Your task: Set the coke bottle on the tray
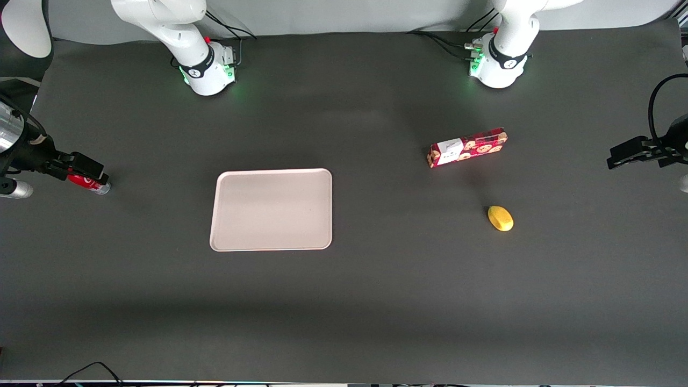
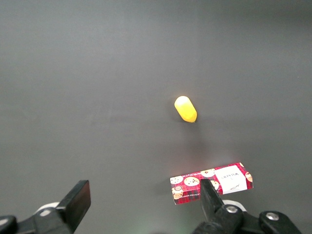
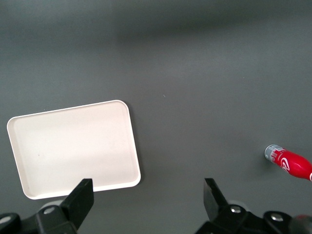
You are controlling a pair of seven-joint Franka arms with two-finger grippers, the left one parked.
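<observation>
On the matte dark grey counter (image 1: 344,301), nearest the front camera, lies the tray (image 1: 271,210): flat, pale pinkish-beige, smooth, with rounded corners and a low rim, holding nothing. Near it toward the parked arm's end sits a small glossy yellow oval object (image 1: 500,218). The coke bottle (image 1: 89,184), slim and red with a silvery base, lies on its side toward my end. My claw (image 1: 75,171) hangs over it, fingers spread wide. Farthest lies the red patterned cookie box (image 1: 467,147).

The gripper (image 1: 86,166) hides much of the coke bottle (image 1: 92,184), cap included.
</observation>
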